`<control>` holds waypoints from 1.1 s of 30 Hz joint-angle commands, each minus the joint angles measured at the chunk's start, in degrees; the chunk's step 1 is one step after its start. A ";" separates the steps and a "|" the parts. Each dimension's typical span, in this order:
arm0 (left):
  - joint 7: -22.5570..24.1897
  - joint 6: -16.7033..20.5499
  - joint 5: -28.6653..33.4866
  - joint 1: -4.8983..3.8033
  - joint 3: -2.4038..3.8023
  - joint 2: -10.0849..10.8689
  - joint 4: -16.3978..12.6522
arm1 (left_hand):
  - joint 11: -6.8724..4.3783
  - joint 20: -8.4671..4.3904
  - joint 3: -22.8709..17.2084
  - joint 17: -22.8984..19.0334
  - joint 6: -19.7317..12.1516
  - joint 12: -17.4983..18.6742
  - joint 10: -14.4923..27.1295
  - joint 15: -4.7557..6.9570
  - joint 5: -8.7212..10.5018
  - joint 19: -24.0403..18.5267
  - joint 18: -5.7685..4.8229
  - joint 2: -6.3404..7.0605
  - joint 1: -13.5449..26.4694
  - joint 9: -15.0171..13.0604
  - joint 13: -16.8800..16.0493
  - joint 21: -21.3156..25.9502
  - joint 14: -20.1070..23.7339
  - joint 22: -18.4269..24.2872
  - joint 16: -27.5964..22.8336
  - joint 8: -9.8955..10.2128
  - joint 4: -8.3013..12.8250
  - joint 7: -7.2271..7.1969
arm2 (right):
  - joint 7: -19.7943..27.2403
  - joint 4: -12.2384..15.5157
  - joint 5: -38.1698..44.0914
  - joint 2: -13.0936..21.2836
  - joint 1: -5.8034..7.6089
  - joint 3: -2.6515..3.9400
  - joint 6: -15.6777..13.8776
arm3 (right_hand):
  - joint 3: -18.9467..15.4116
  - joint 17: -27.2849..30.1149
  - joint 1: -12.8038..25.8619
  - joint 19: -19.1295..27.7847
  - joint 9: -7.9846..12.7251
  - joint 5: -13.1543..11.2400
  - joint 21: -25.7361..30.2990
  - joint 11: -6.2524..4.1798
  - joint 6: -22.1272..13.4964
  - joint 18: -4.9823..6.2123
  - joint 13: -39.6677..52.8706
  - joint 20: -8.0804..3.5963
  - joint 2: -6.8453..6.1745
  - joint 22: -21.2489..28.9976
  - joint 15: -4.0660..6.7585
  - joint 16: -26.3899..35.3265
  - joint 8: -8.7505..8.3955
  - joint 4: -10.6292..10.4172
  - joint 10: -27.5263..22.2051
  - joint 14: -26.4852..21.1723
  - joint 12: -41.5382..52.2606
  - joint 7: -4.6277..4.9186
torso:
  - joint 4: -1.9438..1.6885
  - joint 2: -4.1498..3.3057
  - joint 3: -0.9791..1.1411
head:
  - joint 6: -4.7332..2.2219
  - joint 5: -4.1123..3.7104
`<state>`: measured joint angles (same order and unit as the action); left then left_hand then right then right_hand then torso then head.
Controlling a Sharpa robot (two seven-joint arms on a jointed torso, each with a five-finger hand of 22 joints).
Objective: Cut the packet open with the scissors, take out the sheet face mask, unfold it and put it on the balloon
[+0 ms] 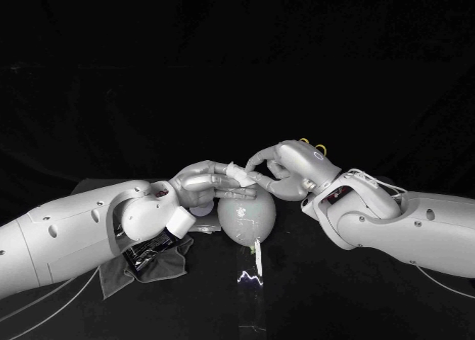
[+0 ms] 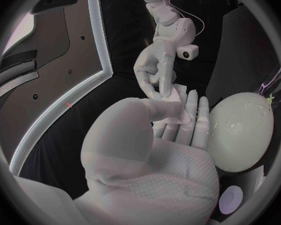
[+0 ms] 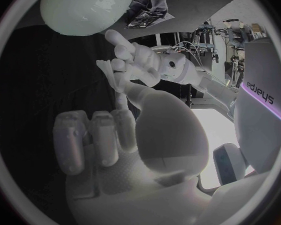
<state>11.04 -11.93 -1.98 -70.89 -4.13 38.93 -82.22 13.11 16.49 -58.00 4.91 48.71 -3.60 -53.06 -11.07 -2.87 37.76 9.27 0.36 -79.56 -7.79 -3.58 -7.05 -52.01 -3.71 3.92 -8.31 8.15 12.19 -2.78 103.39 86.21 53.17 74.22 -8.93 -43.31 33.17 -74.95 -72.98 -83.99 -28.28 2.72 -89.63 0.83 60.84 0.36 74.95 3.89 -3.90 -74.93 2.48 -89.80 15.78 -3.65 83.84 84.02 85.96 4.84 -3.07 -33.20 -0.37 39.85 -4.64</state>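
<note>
A folded white sheet mask (image 1: pixel 237 173) (image 2: pixel 175 105) is held above the pale balloon (image 1: pixel 246 216) (image 2: pixel 243 130) (image 3: pixel 84 5). My left hand (image 1: pixel 202 183) (image 2: pixel 153 150) (image 3: pixel 137 60) grips it between thumb and fingers. Coming from the other side, my right hand (image 1: pixel 283 170) (image 2: pixel 156 67) (image 3: pixel 134 135) pinches the mask's upper corner with its fingertips, its other fingers curled in. The balloon stands upright just below both hands. The cut dark packet (image 1: pixel 147 251) (image 3: pixel 143 19) lies on a grey cloth under my left forearm.
The grey cloth (image 1: pixel 145 273) spreads at the table's front left. A thin white strip (image 1: pixel 258 258) hangs below the balloon, with a wavy light reflection (image 1: pixel 248 278) on the table by it. A round white disc (image 2: pixel 230 202) sits near the balloon's base.
</note>
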 commanded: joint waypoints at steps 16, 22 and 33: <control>-0.30 -0.13 -3.41 -0.07 0.09 -0.07 -0.54 | -0.19 0.02 13.35 0.41 0.17 -0.32 -0.51 0.47 0.11 3.85 0.75 8.00 2.60 -0.01 -0.12 -2.01 -1.61 -0.54 0.95 0.35 1.88 4.01 | -3.93 0.72 1.83 -0.05 -0.04 0.02 -1.75 | 2.24 -15.05 0.18 -6.01 -6.77 0.04 -0.37 -1.62 -0.17 -0.36 13.78 -1.51 1.06 -15.07 1.61 -0.20 7.27 -1.78 5.12 5.98 1.73 -1.53 | 0.01 -0.04 -0.01 | 0.14 -0.04; -0.66 1.15 -4.61 -0.06 0.09 -0.06 -0.57 | -1.15 -0.21 17.98 1.17 1.96 -1.10 -3.75 1.46 0.04 9.39 1.32 8.37 2.45 -0.64 -0.15 -3.33 -4.01 -0.66 2.30 -0.98 0.53 3.25 | -3.79 1.15 0.91 0.04 -0.04 0.02 -2.07 | 2.68 -15.05 0.15 -6.01 -8.36 0.05 -0.37 -1.73 -0.84 -0.36 13.78 -1.62 0.90 -15.07 1.69 -0.20 8.46 -1.96 5.12 5.98 1.71 -1.63 | 0.01 -0.02 -0.01 | 0.22 0.01; -0.91 3.80 -5.17 -0.05 0.09 -0.06 -0.46 | -2.37 -0.31 22.32 2.26 4.85 -1.26 -6.95 2.44 0.07 10.76 1.34 8.88 4.11 -1.76 -0.09 -2.63 -5.94 -0.05 3.72 -3.59 -2.72 1.81 | -3.67 1.51 0.04 0.13 -0.04 0.02 -1.49 | 3.07 -15.05 0.18 -6.01 -9.57 0.06 -0.37 -1.78 -1.40 -0.36 13.69 -1.68 0.78 -15.07 1.74 -0.20 9.32 -2.15 5.05 5.98 1.53 -1.69 | 0.00 -0.01 -0.01 | 0.16 0.05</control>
<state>9.98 -9.76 -6.52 -70.89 -4.11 38.97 -82.57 10.75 16.09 -36.02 7.12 53.24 -4.83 -59.53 -8.72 -2.87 48.05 10.22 9.38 -75.98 -9.46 -3.70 -9.88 -57.67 -3.81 7.27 -11.73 5.59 13.43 -6.22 104.77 86.46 53.30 74.19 -8.93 -44.69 35.81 -74.95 -72.75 -84.08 -28.45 2.64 -89.74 -0.52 59.90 0.36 74.95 2.56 -3.22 -74.91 3.82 -89.80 17.54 -5.86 84.14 84.12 87.46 3.10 -3.07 -33.20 -0.38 40.01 -4.61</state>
